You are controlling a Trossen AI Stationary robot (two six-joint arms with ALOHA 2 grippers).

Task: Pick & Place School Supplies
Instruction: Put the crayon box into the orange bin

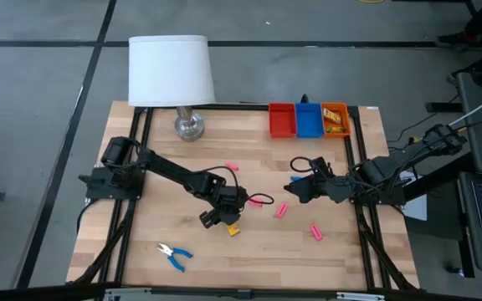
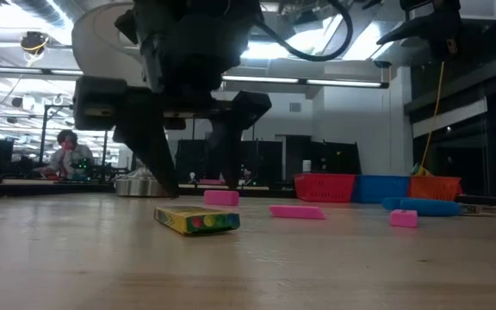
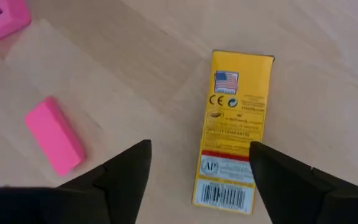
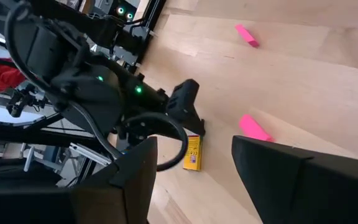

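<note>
High view: the left gripper (image 1: 222,220) sits just left of table centre, directly over a small yellow box (image 1: 233,229) whose body shows only at the gripper's 5 o'clock; the rest is hidden under the dark housing. Finger spread cannot be read from above. The right gripper (image 1: 296,191) hangs at 3 o'clock from centre, near a pink eraser (image 1: 281,210) at its 7 o'clock. A second eraser (image 1: 316,232) lies toward 4 o'clock, a third (image 1: 230,166) toward 12 o'clock. Blue-handled pliers (image 1: 173,254) lie at 7 o'clock, well apart from both arms. The red tray (image 1: 282,119), blue tray (image 1: 309,120) and orange tray (image 1: 335,119) line the far edge at 1 o'clock; the lamp (image 1: 172,73) stands at 11 o'clock.

Low view: the left gripper's fingers (image 2: 158,159) hang above the tabletop, over the yellow box (image 2: 197,220); contact with the box cannot be judged here. The gripper's upper body is cut off by the frame.

Left wrist view: both fingers (image 3: 129,171) are spread wide and released, the yellow box (image 3: 233,127) lying flat between them, held by neither. One eraser (image 3: 55,135) lies beside it; another (image 3: 2,20) is cut off at the edge.

Right wrist view: the right gripper's fingers (image 4: 138,174) are parted, holding nothing.
</note>
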